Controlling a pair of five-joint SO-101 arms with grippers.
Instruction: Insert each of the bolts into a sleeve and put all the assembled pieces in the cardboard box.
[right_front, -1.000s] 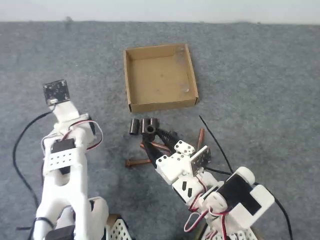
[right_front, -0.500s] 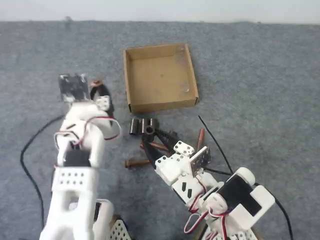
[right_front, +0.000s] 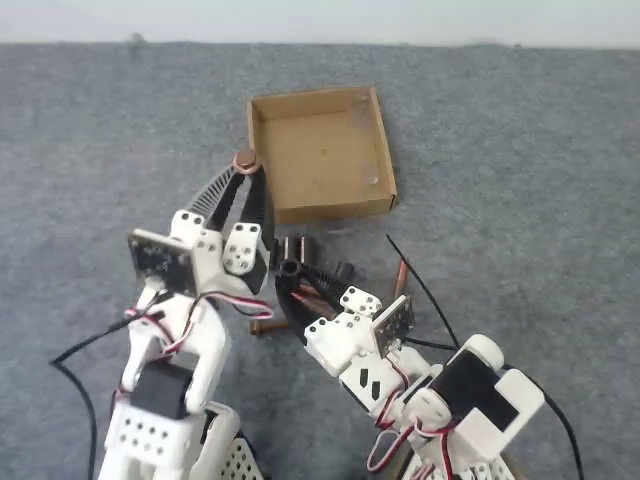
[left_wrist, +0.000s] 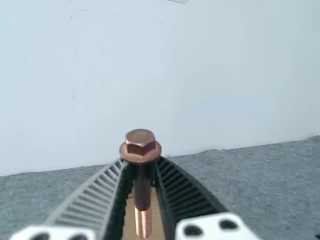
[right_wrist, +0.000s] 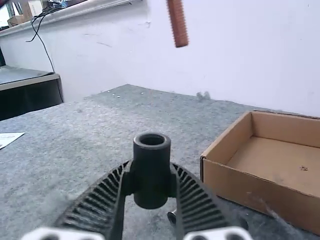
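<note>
Bolt (left_wrist: 141, 197), head up, is pinched between the closed-in fingers of the left gripper (left_wrist: 141, 172) and is held in the air just beside the near left corner of the cardboard box (right_front: 330, 210). A black sleeve (right_wrist: 151, 167) is clamped upright in the right gripper (right_wrist: 151, 187). Just beside it, a spare bolt (right_front: 400, 280) lies on the grey mat (right_front: 520, 150).
</note>
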